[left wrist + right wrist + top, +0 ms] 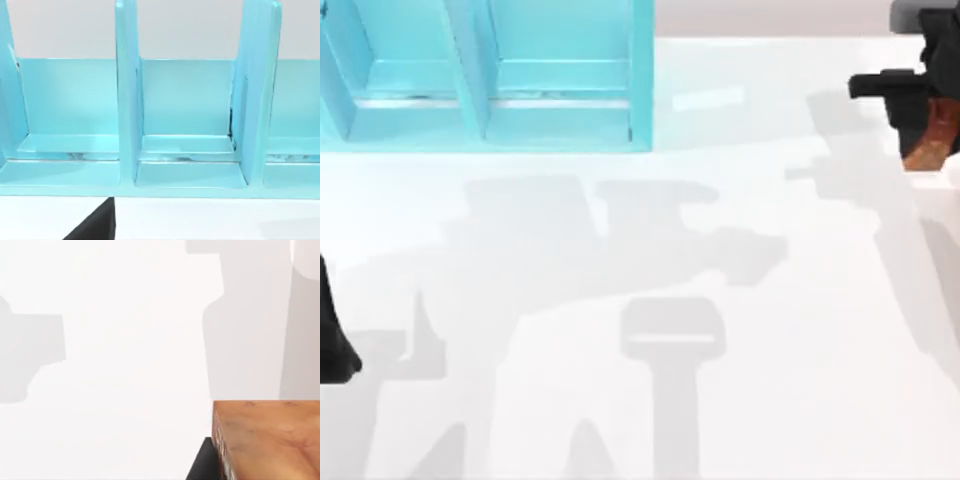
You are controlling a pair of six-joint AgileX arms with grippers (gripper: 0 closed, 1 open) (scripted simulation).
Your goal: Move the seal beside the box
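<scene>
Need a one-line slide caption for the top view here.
Right gripper at the table's right edge with the seal, far from the blue box at upper left; left arm at left edge.

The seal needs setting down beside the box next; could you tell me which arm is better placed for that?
Right. The seal sits at the right end effector by the table's right edge, apparently held; the left arm is parked at the left edge, away from it.

The open-fronted turquoise box with upright dividers (485, 75) stands at the far left of the white table (650, 400). Well apart from it, at the table's far right edge, the reddish-brown blocky seal (932, 140) sits within the right gripper (920, 120). The left arm's dark gripper (332, 340) is at the left edge, nearer than the box.
</scene>
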